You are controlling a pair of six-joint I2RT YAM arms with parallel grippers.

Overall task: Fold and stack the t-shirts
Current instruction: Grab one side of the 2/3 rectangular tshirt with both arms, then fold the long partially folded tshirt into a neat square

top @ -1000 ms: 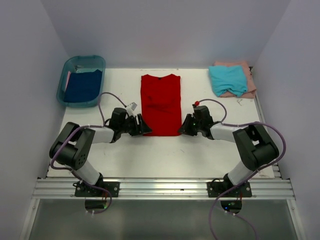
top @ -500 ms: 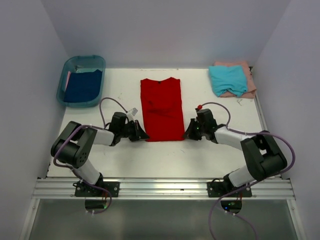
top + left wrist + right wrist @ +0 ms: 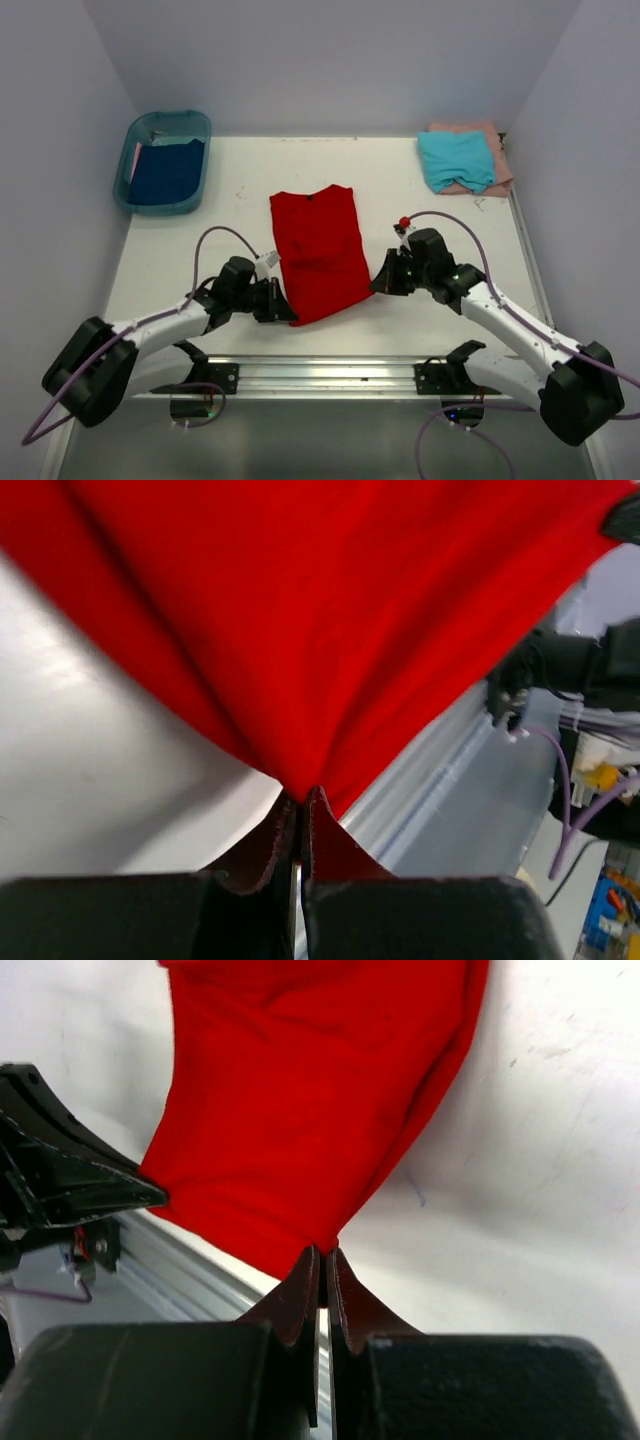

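Note:
The red t-shirt (image 3: 318, 250) lies lengthwise in the middle of the table, folded narrow, its near end lifted. My left gripper (image 3: 290, 315) is shut on its near left corner, and the cloth (image 3: 330, 630) stretches away from the pinched tip. My right gripper (image 3: 377, 285) is shut on the near right corner, where the red cloth (image 3: 310, 1100) fans out from the closed tips. A teal t-shirt (image 3: 456, 160) lies folded on a pale pink one (image 3: 497, 150) at the back right. The dark blue t-shirt (image 3: 166, 172) sits in the tub.
A teal plastic tub (image 3: 131, 158) stands at the back left. The metal rail (image 3: 320, 375) along the table's near edge carries both arm bases. White walls close in the left, back and right sides.
Both grippers have closed on the red t-shirt's near corners and pulled them toward the near edge. The shirt has slid nearer and now lies skewed, its near end raised.

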